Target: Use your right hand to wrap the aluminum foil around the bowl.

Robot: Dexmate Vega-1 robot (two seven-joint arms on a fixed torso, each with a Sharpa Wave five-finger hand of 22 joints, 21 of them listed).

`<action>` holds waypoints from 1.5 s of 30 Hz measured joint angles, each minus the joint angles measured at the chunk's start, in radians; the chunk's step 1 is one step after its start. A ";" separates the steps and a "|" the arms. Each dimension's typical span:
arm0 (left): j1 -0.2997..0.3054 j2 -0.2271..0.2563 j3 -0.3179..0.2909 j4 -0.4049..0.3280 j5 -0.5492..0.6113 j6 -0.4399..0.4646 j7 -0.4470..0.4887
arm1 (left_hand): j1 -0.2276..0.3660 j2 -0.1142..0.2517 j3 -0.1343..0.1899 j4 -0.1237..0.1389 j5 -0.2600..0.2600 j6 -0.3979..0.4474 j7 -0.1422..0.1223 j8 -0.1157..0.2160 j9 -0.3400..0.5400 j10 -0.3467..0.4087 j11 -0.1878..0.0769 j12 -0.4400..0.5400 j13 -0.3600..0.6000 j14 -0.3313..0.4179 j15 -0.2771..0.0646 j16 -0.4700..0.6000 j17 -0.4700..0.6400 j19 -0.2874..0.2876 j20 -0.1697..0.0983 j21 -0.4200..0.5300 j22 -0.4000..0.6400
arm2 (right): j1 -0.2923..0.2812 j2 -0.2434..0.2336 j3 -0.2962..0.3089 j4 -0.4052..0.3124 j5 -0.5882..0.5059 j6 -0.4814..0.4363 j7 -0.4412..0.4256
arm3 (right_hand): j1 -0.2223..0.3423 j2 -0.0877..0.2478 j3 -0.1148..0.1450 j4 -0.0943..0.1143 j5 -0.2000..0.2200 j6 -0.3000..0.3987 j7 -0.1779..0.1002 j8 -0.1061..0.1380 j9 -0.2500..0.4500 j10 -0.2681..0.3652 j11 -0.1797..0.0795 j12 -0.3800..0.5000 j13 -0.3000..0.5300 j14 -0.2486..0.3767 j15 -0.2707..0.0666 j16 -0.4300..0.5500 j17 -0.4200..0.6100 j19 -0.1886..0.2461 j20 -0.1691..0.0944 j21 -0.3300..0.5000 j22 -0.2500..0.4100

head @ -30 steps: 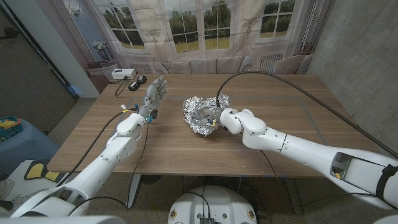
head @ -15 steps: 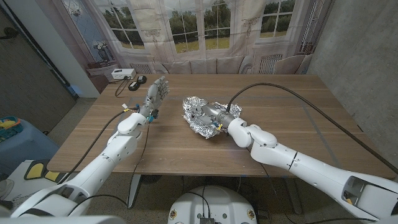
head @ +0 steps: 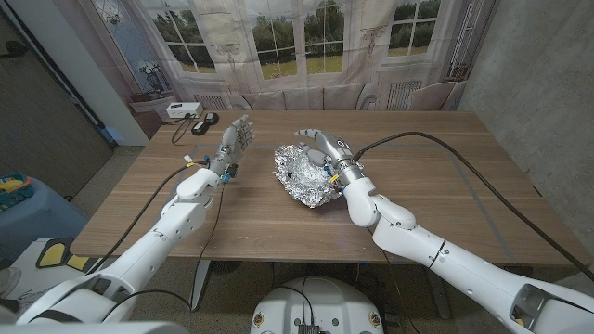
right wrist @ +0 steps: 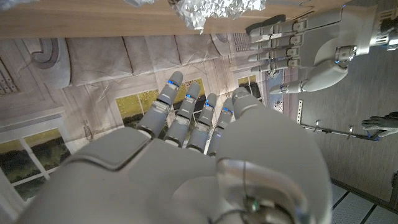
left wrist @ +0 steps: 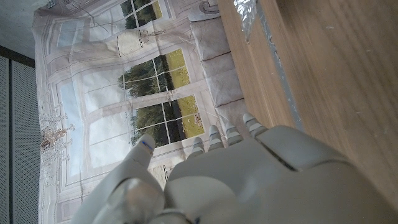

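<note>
The bowl sits mid-table, wrapped in crumpled aluminum foil [head: 303,176]. My right hand [head: 323,148] hovers at the foil's far right side with its fingers spread and nothing in them; I cannot tell whether it touches the foil. In the right wrist view that right hand [right wrist: 186,155] has its fingers extended, with a foil edge [right wrist: 211,7] beyond them and the left hand [right wrist: 305,46] off to the side. My left hand [head: 234,141] stands upright left of the foil, fingers straight, holding nothing. In the left wrist view the left hand [left wrist: 236,180] shows with a foil corner [left wrist: 245,12] beyond it.
A white box [head: 181,109] and small dark items [head: 206,118] lie at the table's far left corner. A black cable [head: 436,139] arches from my right wrist over the table's right half. The wooden table [head: 445,186] is bare to the right.
My right hand has lifted off the foil's right side, turned and partly closed its fingers, and now sits at the far right edge. The forearm swung nearer. The left hand stayed.
</note>
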 measured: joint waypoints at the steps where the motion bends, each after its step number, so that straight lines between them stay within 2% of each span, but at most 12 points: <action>1: 0.001 0.000 0.000 -0.001 0.000 0.000 0.001 | 0.000 0.000 0.000 0.000 0.000 0.000 0.000 0.000 0.000 0.000 0.000 0.000 0.000 0.000 0.000 0.000 0.000 0.000 0.000 0.000 0.000 | -0.002 0.004 -0.005 -0.015 -0.021 -0.035 0.002 | -0.007 0.000 -0.005 0.000 0.003 0.000 0.000 0.000 0.000 0.010 0.009 0.005 0.002 0.017 0.000 0.007 0.000 0.013 -0.002 0.004 0.001; 7: 0.004 0.001 0.000 -0.004 0.001 0.000 0.004 | 0.000 0.000 0.000 0.000 0.000 0.000 0.000 0.000 0.000 0.000 0.000 -0.006 -0.005 0.000 0.000 0.000 0.000 0.000 0.000 0.000 0.000 | -0.005 0.027 -0.066 -0.089 -0.130 -0.187 0.056 | -0.046 -0.030 -0.044 0.004 0.007 0.011 0.011 0.000 0.000 0.047 0.024 0.016 0.010 0.054 -0.002 0.019 -0.001 0.061 -0.019 0.019 0.005; 10: 0.004 0.001 0.000 -0.004 0.001 0.000 0.005 | 0.000 0.000 0.000 0.000 0.000 0.000 0.000 0.000 0.000 0.000 0.000 -0.006 -0.005 0.000 0.000 0.000 0.000 0.000 0.000 0.000 0.000 | 0.010 0.054 -0.138 -0.124 -0.212 -0.293 0.101 | -0.076 -0.058 -0.069 0.009 0.007 0.011 0.011 -0.004 0.000 0.046 0.025 0.016 0.014 0.053 -0.002 0.009 -0.008 0.066 -0.014 0.019 0.006; 13: 0.004 0.000 0.000 -0.004 0.001 0.000 0.004 | 0.000 0.000 0.000 0.000 0.000 0.000 0.000 0.000 0.000 0.000 0.000 -0.006 -0.005 0.000 0.000 0.000 0.000 0.000 0.000 0.000 0.000 | 0.025 0.074 -0.182 -0.132 -0.267 -0.374 0.135 | -0.119 -0.081 -0.097 0.022 0.019 -0.011 0.021 -0.012 0.000 0.022 0.049 -0.003 0.012 0.000 -0.001 -0.024 -0.021 0.033 0.000 0.001 0.003; 16: 0.004 -0.001 0.000 -0.001 0.001 -0.002 0.001 | 0.000 0.000 0.000 0.000 0.000 0.000 0.000 0.000 0.000 -0.004 -0.004 -0.006 -0.005 0.000 0.000 0.000 0.000 0.000 0.000 0.000 0.000 | 0.051 0.101 -0.233 -0.131 -0.323 -0.468 0.184 | -0.149 -0.096 -0.119 0.034 0.029 -0.032 0.032 -0.017 -0.001 -0.010 0.059 -0.019 0.007 -0.045 0.019 -0.057 -0.032 -0.007 0.011 -0.020 0.003; 22: 0.004 -0.001 0.000 0.001 0.000 -0.005 -0.002 | 0.000 0.000 0.000 0.000 0.000 0.000 0.000 0.000 0.000 -0.004 -0.004 -0.006 -0.005 0.000 0.000 0.000 0.000 0.000 0.000 0.000 0.000 | 0.101 0.135 -0.306 -0.111 -0.378 -0.669 0.258 | -0.163 -0.094 -0.132 0.039 0.041 -0.086 0.032 -0.024 -0.003 -0.080 0.064 -0.051 0.002 -0.126 0.040 -0.106 -0.042 -0.058 0.035 -0.038 -0.001; 24: 0.006 0.000 0.000 0.001 -0.001 -0.007 -0.003 | 0.000 0.000 0.000 0.000 0.000 0.000 0.000 0.000 0.000 -0.004 -0.004 -0.006 -0.005 0.000 0.000 0.000 0.000 0.000 0.000 0.000 0.000 | 0.124 0.143 -0.334 -0.102 -0.379 -0.761 0.279 | -0.165 -0.092 -0.132 0.039 0.041 -0.089 0.029 -0.024 -0.003 -0.092 0.066 -0.055 0.002 -0.142 0.046 -0.115 -0.046 -0.072 0.049 -0.041 -0.001; 27: 0.007 0.002 -0.001 0.000 -0.001 -0.007 -0.004 | 0.000 0.000 0.000 0.000 0.000 0.000 0.000 0.000 0.000 -0.004 -0.004 -0.006 -0.005 0.000 0.000 0.000 -0.004 0.000 0.000 0.000 0.000 | 0.128 0.144 -0.340 -0.100 -0.379 -0.839 0.293 | -0.169 -0.088 -0.134 0.038 0.041 -0.089 0.029 -0.024 -0.003 -0.093 0.068 -0.055 0.002 -0.145 0.045 -0.115 -0.046 -0.072 0.061 -0.041 -0.001; 31: 0.008 0.003 -0.001 -0.001 -0.002 -0.007 -0.006 | 0.000 0.000 0.000 0.000 0.000 0.000 0.000 0.000 0.000 -0.004 -0.004 -0.006 -0.005 -0.005 0.005 0.000 -0.005 0.000 0.000 0.000 0.000 | 0.152 0.153 -0.372 -0.083 -0.411 -0.936 0.336 | -0.173 -0.084 -0.140 0.039 0.043 -0.089 0.029 -0.024 -0.003 -0.077 0.067 -0.046 0.002 -0.088 0.026 -0.100 -0.046 -0.047 0.068 -0.035 -0.001; 37: 0.003 0.004 -0.001 -0.001 -0.002 -0.007 -0.012 | 0.000 0.000 0.000 0.000 0.000 0.000 0.000 0.000 0.000 -0.006 -0.002 -0.009 -0.005 -0.005 0.005 0.000 -0.005 0.000 0.000 0.000 0.000 | 0.132 0.180 -0.375 -0.061 -0.512 -1.001 0.407 | -0.182 -0.075 -0.151 0.037 0.049 -0.070 0.043 -0.014 -0.003 -0.006 0.078 -0.019 0.005 0.022 0.006 -0.055 -0.037 0.035 0.032 -0.006 0.002; 41: -0.002 0.003 0.002 0.004 -0.002 -0.007 -0.018 | 0.000 0.000 0.000 0.000 0.000 0.000 0.000 0.000 0.000 -0.009 0.002 -0.009 -0.005 -0.005 0.005 0.000 -0.005 0.000 0.000 0.000 0.000 | 0.107 0.214 -0.368 -0.043 -0.565 -1.024 0.428 | -0.182 -0.075 -0.153 0.035 0.049 -0.056 0.043 -0.008 -0.003 0.014 0.079 -0.012 0.010 0.045 0.003 -0.044 -0.031 0.055 0.022 0.002 0.002; 45: -0.005 0.002 0.003 0.007 -0.002 -0.007 -0.018 | 0.000 0.000 0.000 0.000 0.000 -0.006 -0.005 -0.004 0.000 -0.009 0.002 -0.009 -0.005 -0.005 0.005 0.000 -0.005 0.000 0.000 0.000 0.000 | 0.106 0.216 -0.368 -0.043 -0.602 -1.036 0.451 | -0.182 -0.075 -0.156 0.032 0.049 -0.049 0.050 -0.008 -0.003 0.020 0.080 -0.010 0.010 0.049 0.007 -0.043 -0.029 0.068 0.020 0.002 0.002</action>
